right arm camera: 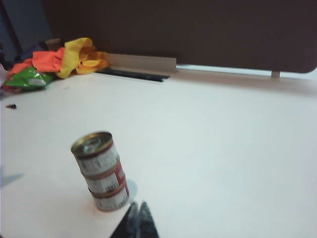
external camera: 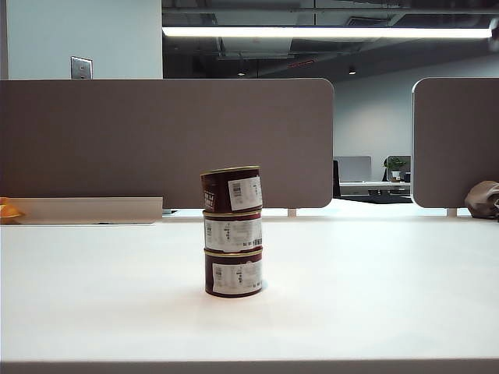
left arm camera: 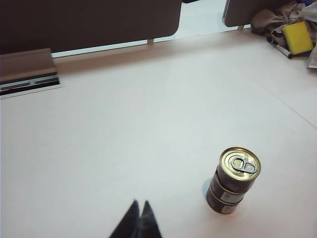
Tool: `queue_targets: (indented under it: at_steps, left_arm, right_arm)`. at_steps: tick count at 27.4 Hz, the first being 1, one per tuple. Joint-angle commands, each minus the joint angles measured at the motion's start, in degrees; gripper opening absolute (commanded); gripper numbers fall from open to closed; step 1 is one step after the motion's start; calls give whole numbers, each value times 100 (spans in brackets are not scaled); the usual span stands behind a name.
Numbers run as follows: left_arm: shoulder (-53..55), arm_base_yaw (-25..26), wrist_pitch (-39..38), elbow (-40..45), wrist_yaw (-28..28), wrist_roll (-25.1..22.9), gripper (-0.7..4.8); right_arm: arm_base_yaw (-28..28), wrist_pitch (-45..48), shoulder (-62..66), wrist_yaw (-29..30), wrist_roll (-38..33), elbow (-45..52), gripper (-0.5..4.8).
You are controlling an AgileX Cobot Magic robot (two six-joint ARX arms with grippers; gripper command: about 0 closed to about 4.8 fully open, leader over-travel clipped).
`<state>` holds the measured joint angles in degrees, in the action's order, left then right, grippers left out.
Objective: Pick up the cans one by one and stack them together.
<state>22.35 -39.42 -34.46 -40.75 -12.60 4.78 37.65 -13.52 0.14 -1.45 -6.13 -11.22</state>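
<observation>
Three cans [external camera: 232, 231] stacked mid-table [external camera: 390, 296] — grippers apart (both clear).

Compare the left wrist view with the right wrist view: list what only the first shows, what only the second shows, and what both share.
Only the left wrist view: a yellow sponge on grey cloth by a pen at the table's far corner, the top can's pull-tab lid seen from above, and the shut left hand.

Only the right wrist view: a heap of orange and yellow cloth with a green packet, and the shut right hand.

Both: the stack of three cans standing free on the white table, with neither hand touching it, and the dark divider panel.
</observation>
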Motion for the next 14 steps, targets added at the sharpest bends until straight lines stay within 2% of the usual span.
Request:
queue_targets:
  at_steps: [1,6,9,14]
  left_arm:
    - [2,7,1095,699,153,-26,-6]
    - [2,9,2378,1676,144,-79,-6]
    - [4,9,3091,2286,146,-435,-6]
    - [7,11,3202,2677,153,-435,-6]
  right_arm:
    - [-4,271,2,-11,-2,240,0]
    - [-7,299,0,-15,-2,420,-1]
    - [-7,308,0,-15,-4,516,-1]
    - [-7,313,0,-13,-2,721,-1]
